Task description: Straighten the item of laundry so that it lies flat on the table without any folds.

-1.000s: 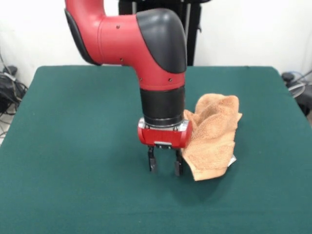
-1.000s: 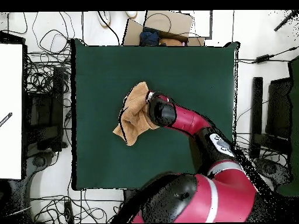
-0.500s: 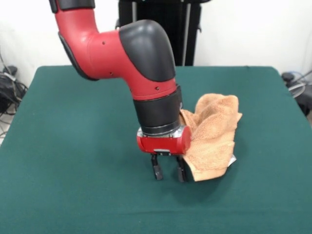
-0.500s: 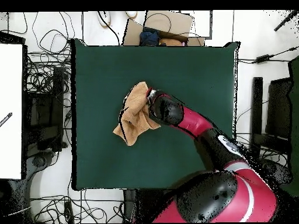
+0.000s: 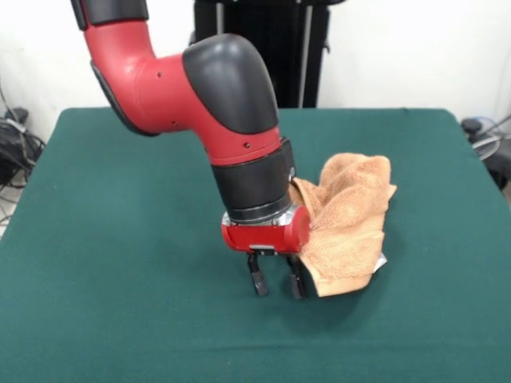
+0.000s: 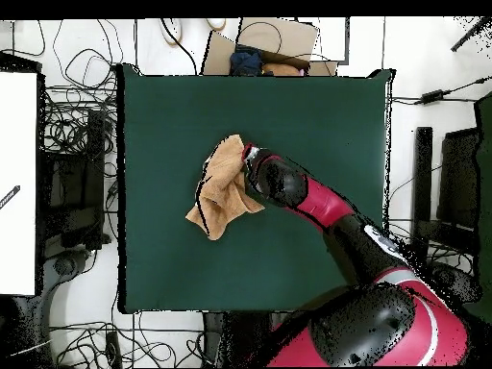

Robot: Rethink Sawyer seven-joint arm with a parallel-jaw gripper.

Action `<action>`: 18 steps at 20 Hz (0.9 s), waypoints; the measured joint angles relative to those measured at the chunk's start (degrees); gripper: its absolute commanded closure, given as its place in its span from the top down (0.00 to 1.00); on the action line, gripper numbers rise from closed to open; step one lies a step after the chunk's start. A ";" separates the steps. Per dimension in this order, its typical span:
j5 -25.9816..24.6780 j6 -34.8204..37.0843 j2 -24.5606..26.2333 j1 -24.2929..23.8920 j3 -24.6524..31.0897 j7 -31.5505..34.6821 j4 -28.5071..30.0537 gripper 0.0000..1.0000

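So the towel (image 5: 349, 223) is sitting crumpled on the green table (image 5: 120, 239), a bit right of center in the front view, bunched up into a long lumpy heap with plenty of folds in it. There's a small white tag (image 5: 382, 261) poking out at its near right corner. The gripper (image 5: 276, 281) is down low right at the towel's near left edge, wrist tilted a little, tips just about at the table surface. The two black fingers (image 5: 256, 278) are spread apart with a clear gap between them and nothing in it, the right one right up against the cloth. From overhead the towel (image 6: 223, 188) lies left of the arm's wrist, roughly mid-table.
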 measured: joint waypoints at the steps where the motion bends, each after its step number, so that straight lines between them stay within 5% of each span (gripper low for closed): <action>1: -0.01 0.00 0.15 -0.28 0.35 0.00 0.03 1.00; 18: -0.95 0.17 3.70 -4.15 7.38 0.00 0.61 1.00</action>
